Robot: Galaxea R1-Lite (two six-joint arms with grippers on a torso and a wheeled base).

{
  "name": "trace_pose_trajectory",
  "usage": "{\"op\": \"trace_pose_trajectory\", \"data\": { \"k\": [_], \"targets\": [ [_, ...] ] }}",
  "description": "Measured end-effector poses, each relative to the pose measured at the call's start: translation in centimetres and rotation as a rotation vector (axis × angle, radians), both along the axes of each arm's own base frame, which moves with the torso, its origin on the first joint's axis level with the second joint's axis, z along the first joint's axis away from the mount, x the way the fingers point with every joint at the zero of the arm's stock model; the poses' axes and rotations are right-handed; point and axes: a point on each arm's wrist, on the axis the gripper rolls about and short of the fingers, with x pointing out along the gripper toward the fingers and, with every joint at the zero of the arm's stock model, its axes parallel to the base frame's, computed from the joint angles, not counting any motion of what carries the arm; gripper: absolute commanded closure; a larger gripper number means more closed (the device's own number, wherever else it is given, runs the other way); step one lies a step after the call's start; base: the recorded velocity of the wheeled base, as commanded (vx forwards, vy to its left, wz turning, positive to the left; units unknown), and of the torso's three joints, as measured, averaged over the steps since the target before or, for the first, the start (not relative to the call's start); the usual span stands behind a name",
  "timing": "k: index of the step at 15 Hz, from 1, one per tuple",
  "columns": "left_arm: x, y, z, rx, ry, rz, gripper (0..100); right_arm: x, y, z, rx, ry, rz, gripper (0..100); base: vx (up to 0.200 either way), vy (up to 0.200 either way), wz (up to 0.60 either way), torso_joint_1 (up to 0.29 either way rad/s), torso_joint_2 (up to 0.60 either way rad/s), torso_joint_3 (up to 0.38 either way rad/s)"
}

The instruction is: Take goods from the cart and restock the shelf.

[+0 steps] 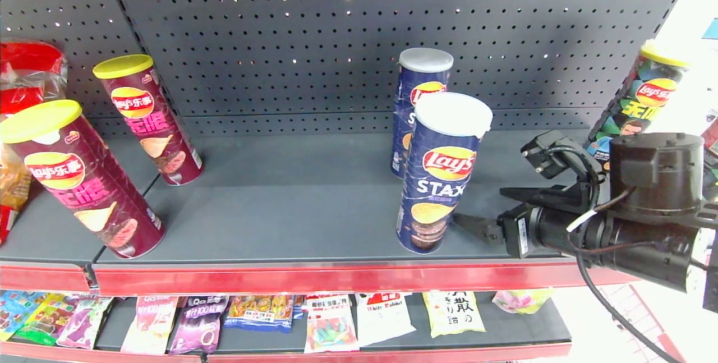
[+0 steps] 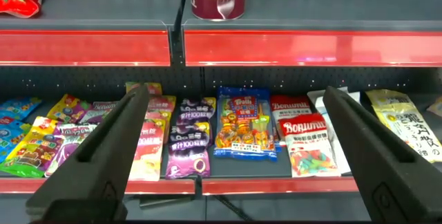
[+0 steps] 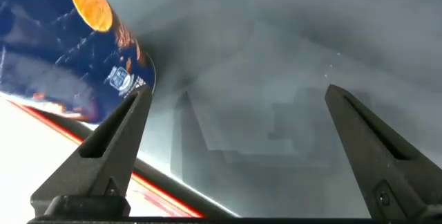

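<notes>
Two blue chip cans stand upright on the grey shelf (image 1: 291, 206): a front can (image 1: 443, 172) near the red front edge and a rear can (image 1: 419, 105) behind it. My right gripper (image 1: 483, 208) is open just to the right of the front can's base, with nothing between its fingers. In the right wrist view my right gripper (image 3: 238, 92) spans bare shelf; the front can (image 3: 62, 51) lies outside the jaws, close to one fingertip (image 3: 138, 99). My left gripper (image 2: 236, 92) is open and faces the lower shelf.
Two maroon cans with yellow lids (image 1: 151, 119) (image 1: 78, 180) stand at the shelf's left, beside red bags (image 1: 25, 71). A dark can with a yellow lid (image 1: 645, 96) stands at the far right. Several snack packets (image 2: 242, 124) lie on the lower shelf (image 1: 505, 324).
</notes>
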Motion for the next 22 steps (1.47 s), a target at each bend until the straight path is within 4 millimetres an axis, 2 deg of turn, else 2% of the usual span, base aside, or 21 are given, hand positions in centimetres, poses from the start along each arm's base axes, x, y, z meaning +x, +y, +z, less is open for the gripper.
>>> {"op": "trace_pose_trajectory", "data": {
  "k": [10, 15, 18, 22],
  "targets": [
    [0.0, 0.0, 0.0, 0.0, 0.0, 0.001, 0, 0.3, 1.2, -0.3, -0.007, 0.011, 0.034, 0, 0.0, 0.0, 0.0, 0.0, 0.0, 0.0],
    [0.0, 0.0, 0.0, 0.0, 0.0, 0.001, 0, 0.2, 0.8, 0.0, -0.001, 0.002, 0.021, 0, 0.0, 0.0, 0.0, 0.0, 0.0, 0.0],
    [0.0, 0.0, 0.0, 0.0, 0.0, 0.0, 0, -2.1, -0.9, 1.0, 0.02, -0.036, 0.006, 0, 0.0, 0.0, 0.0, 0.0, 0.0, 0.0],
    [0.0, 0.0, 0.0, 0.0, 0.0, 0.0, 0, -9.1, -3.5, 0.4, 0.036, -0.09, 0.054, 0, 0.0, 0.0, 0.0, 0.0, 0.0, 0.0]
  ]
}}
